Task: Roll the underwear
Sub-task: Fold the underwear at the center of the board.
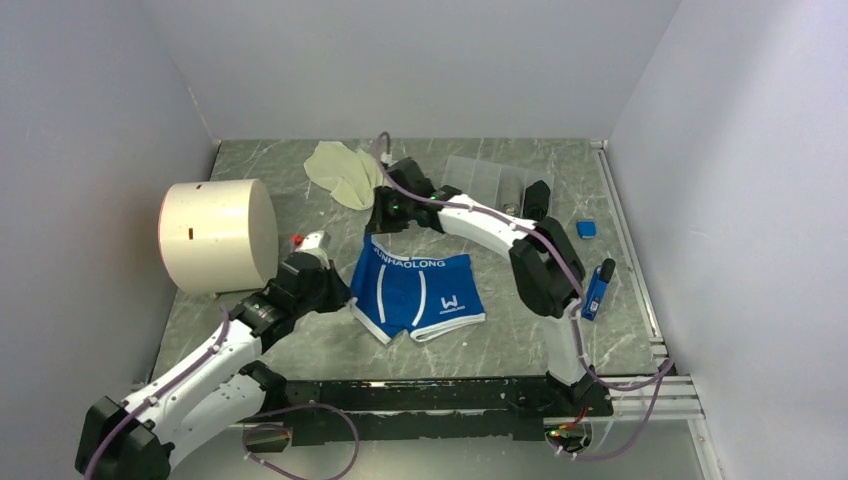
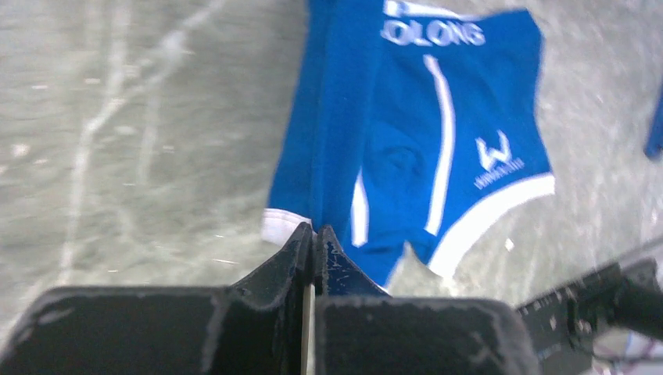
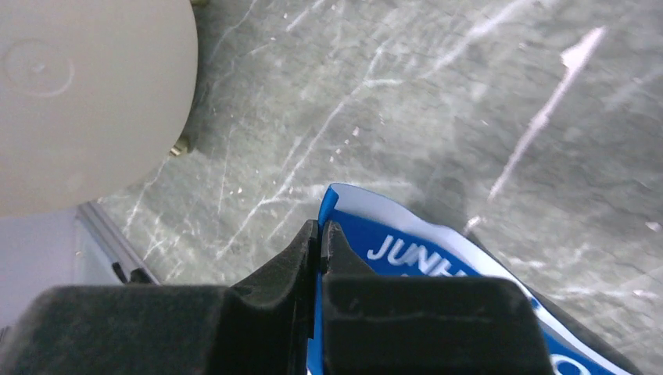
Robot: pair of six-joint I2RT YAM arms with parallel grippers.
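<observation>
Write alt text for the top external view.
The blue underwear lies spread mid-table, the left gripper shut on its near-left leg hem and the right gripper shut on its far-left waistband corner. The cream cloth lies crumpled behind; a cream cylinder lies at left.

Top view high, looking down; 2 wrist views close, sharing blue underwear point(image 2: 485, 94).
</observation>
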